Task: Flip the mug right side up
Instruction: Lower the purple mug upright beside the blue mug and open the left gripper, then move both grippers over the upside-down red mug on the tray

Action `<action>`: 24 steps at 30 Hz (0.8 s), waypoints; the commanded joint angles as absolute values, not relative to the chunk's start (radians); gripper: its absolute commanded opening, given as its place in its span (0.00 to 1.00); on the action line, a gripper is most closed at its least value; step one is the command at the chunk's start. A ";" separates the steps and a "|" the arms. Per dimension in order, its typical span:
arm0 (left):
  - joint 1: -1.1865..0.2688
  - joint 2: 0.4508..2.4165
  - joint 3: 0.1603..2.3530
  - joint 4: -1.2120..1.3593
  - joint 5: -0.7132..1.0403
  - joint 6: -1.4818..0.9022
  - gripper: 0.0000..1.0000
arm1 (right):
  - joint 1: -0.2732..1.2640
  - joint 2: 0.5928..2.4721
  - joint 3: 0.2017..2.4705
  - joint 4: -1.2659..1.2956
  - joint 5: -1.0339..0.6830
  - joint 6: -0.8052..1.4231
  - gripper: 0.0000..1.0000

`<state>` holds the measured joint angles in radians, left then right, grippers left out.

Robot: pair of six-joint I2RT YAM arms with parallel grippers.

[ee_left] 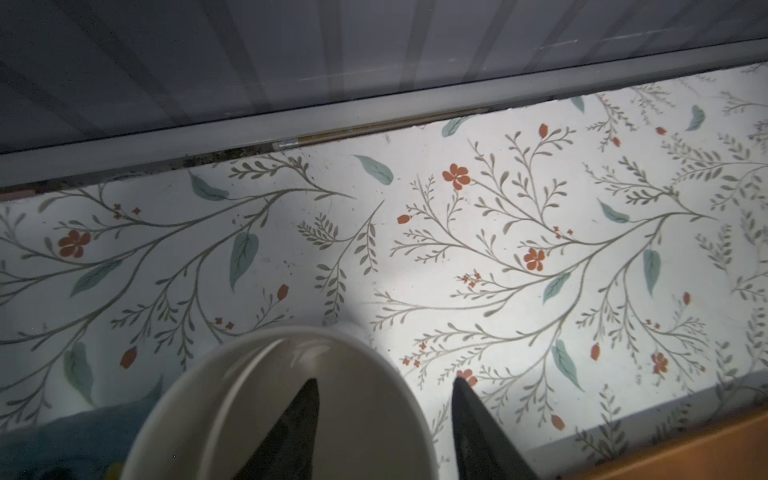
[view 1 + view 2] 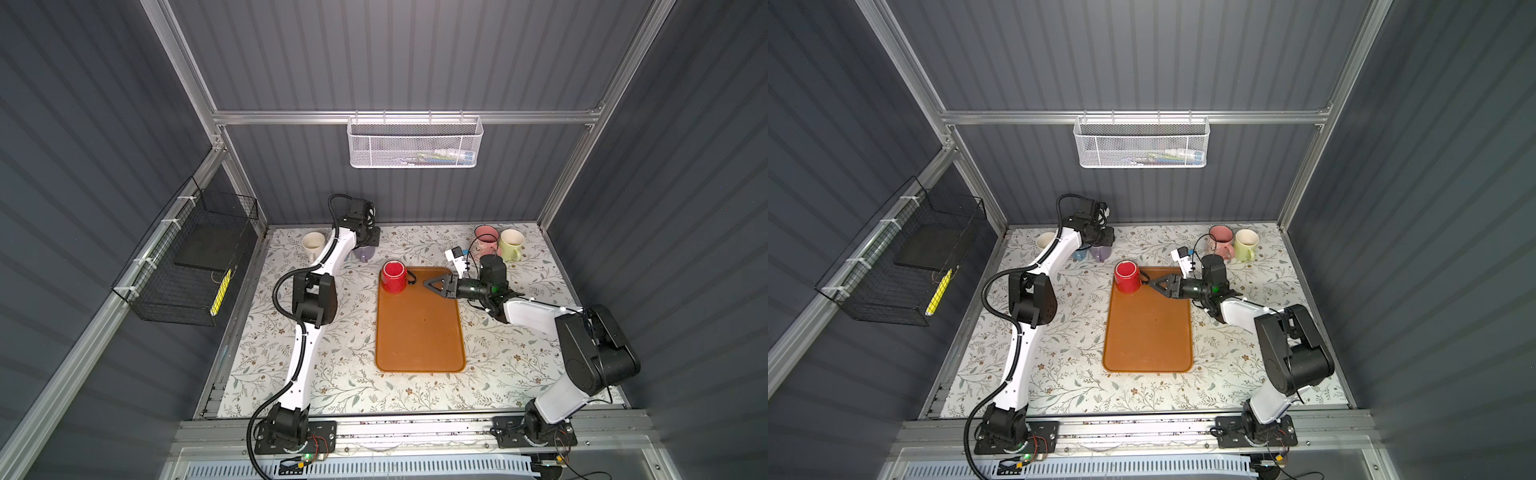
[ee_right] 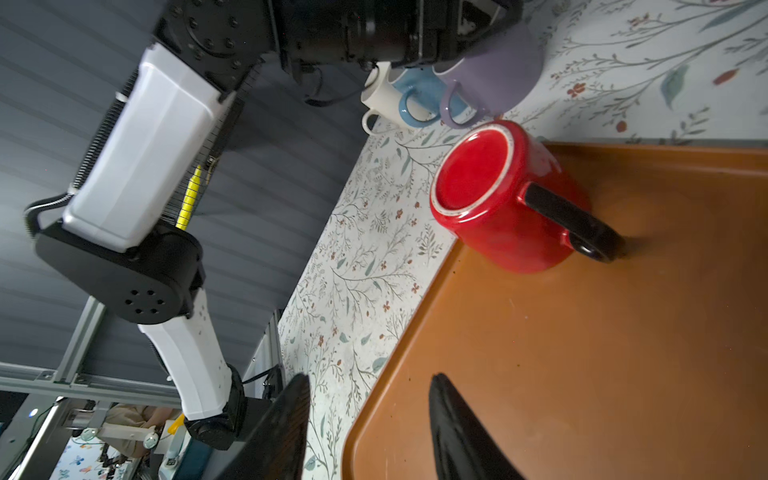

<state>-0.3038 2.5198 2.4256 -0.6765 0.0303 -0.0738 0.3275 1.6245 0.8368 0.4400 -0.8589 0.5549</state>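
Left wrist: left pincer (image 1: 385, 380) parted, straddling mug (image 1: 353, 415) rim.

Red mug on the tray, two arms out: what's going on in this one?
The red ceramic mug with the black handle stands upside down at a far corner of the flat orange tray, so it is not yet turned. The right hand is open and empty, pointed at that handle from close by. The left hand is at the back of the table, open, its fingers straddling the rim of an upright purple mug.
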 commanded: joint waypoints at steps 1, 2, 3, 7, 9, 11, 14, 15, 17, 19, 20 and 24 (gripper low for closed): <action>-0.299 2.378 2.390 -0.629 0.060 -0.045 0.57 | 0.340 1.586 0.927 0.139 -0.724 0.360 0.49; -0.299 2.352 2.373 -0.620 0.063 -0.042 0.59 | 0.341 1.590 0.950 0.080 -0.681 0.334 0.48; -0.300 2.318 2.345 -0.608 0.067 -0.040 0.59 | 0.342 1.597 0.981 0.020 -0.631 0.308 0.48; -0.318 2.165 2.207 -0.562 0.062 -0.029 0.61 | 0.346 1.644 1.087 -0.116 -0.483 0.259 0.47; -0.335 2.074 2.111 -0.530 0.045 -0.022 0.61 | 0.352 1.671 1.135 -0.158 -0.436 0.245 0.46; -0.352 1.984 2.010 -0.500 0.036 -0.018 0.61 | 0.364 1.701 1.184 -0.189 -0.382 0.239 0.45; -0.371 1.862 1.866 -0.476 0.022 -0.020 0.60 | 0.380 1.746 1.258 -0.231 -0.308 0.232 0.44; -0.376 1.825 1.816 -0.469 0.019 -0.021 0.60 | 0.383 1.761 1.281 -0.242 -0.286 0.231 0.44; -0.391 1.761 1.732 -0.462 0.007 -0.026 0.60 | 0.387 1.783 1.315 -0.255 -0.268 0.227 0.44; -0.412 1.698 1.643 -0.463 -0.012 -0.023 0.59 | 0.388 1.805 1.340 -0.258 -0.242 0.236 0.44; -0.422 1.672 1.606 -0.462 -0.023 -0.034 0.59 | 0.388 1.818 1.354 -0.264 -0.236 0.236 0.44; -0.469 1.554 1.429 -0.446 -0.041 -0.052 0.56 | 0.397 1.866 1.406 -0.284 -0.223 0.226 0.44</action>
